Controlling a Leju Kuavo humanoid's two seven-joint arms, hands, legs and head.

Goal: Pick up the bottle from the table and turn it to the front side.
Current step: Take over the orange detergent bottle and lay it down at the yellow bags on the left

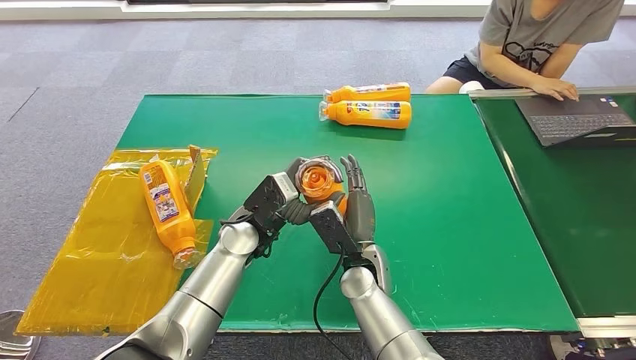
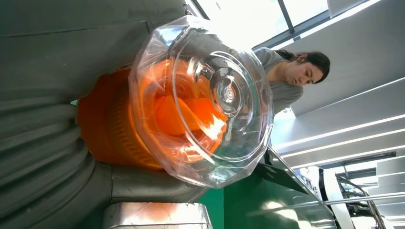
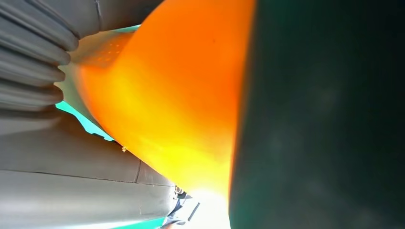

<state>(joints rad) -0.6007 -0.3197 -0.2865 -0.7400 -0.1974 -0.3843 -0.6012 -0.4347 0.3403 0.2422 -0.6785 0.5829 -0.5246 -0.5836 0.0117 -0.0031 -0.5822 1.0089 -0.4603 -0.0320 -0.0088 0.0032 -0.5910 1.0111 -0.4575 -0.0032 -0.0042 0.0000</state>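
An orange bottle [image 1: 319,181] is held up over the middle of the green table [image 1: 465,225], its clear cap turned toward my head. My left hand [image 1: 279,201] grips it from the left, fingers wrapped round the body. My right hand [image 1: 355,202] rests against it from the right, with its fingers [image 1: 352,174] standing straight up along the side. The left wrist view looks at the bottle's transparent cap [image 2: 210,100] and orange body. Close in the right wrist view, the orange bottle [image 3: 176,95] lies between the grey palm and a dark finger [image 3: 325,119]. The label is hidden.
Two more orange bottles [image 1: 369,93] [image 1: 369,114] lie on their sides at the table's far edge. Another bottle [image 1: 166,211] lies on a yellow plastic sheet [image 1: 82,262] at the left. A person [image 1: 536,41] works at a laptop [image 1: 577,118] on the adjoining table at the right.
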